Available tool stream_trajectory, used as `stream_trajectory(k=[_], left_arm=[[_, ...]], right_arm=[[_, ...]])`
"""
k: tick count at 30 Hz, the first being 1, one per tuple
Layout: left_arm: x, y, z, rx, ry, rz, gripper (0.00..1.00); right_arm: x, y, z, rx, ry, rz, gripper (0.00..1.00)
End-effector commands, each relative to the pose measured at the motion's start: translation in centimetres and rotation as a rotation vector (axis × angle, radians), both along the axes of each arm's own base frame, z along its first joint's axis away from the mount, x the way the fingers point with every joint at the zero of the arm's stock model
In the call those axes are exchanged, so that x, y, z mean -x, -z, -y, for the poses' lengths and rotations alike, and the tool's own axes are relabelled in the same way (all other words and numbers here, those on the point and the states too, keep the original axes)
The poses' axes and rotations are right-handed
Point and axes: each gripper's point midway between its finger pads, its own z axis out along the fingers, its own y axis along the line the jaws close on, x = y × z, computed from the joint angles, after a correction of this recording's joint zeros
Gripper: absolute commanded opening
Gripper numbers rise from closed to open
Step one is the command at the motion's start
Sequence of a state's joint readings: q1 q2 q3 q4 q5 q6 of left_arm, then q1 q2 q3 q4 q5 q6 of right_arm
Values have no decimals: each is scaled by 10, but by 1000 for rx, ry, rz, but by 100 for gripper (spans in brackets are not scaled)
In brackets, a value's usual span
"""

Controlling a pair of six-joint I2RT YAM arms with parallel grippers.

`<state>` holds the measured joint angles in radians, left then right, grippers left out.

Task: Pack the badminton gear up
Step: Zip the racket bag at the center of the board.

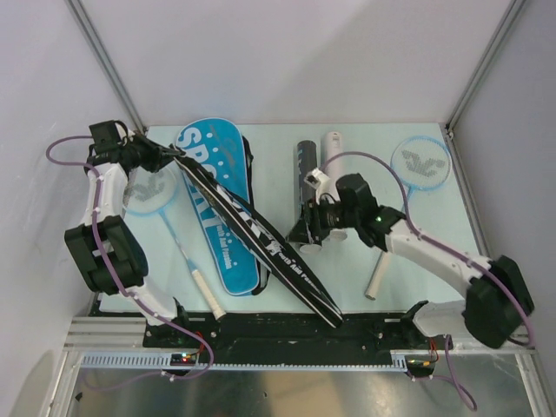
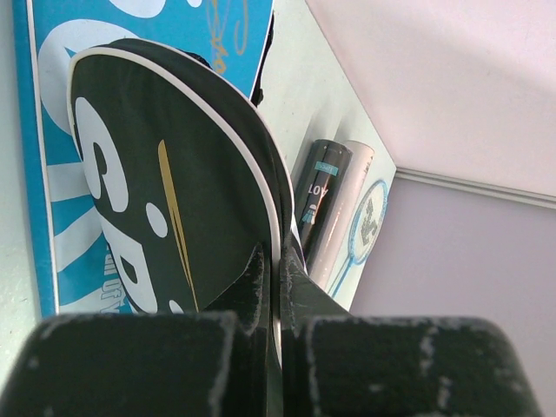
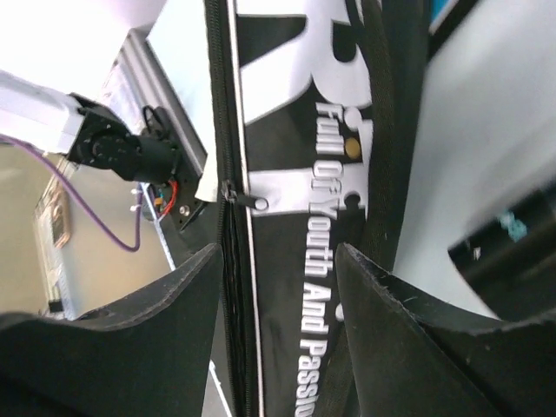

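My left gripper is shut on the white-piped rim of the black "SPORT" racket cover and holds its head end up. The cover slants down to the near edge. My right gripper is open, its jaws still short of the cover's narrow part beside the zipper pull. The blue cover lies flat under it. One racket lies left, another far right. A black tube and a white tube lie at the back. No shuttlecock shows.
The left racket's white handle reaches toward the near rail. The right racket's white handle lies under my right arm. White walls close in the table on the left, back and right.
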<state>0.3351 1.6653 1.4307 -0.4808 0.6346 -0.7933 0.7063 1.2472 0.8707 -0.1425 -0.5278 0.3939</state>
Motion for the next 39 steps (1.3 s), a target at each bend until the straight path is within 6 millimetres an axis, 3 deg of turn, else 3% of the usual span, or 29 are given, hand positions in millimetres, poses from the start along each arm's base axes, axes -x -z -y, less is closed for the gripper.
stream_trajectory(k=[1,11,19,30,34,39], left_arm=[[-1,14,-2,-5,9,-21,0],[0,16,-4,-14,5,-24,0],[-1,16,-4,-16,2,-24,0],[-1,18,-5,-18,-1,-28,0],[-1,17,-5,-18,0,-26,0],[0,18,-4,-18,2,-28,0]], right_arm=[[0,-41,-32,-178,-315,104,60],[-2,-17,-70,-220,-530,40,64],[14,6,-82,-201,-610,-29,64],[39,14,-66,-128,-652,-85,49],[49,13,-67,-128,-683,-87,36],[43,7,-68,-125,-646,-73,22]])
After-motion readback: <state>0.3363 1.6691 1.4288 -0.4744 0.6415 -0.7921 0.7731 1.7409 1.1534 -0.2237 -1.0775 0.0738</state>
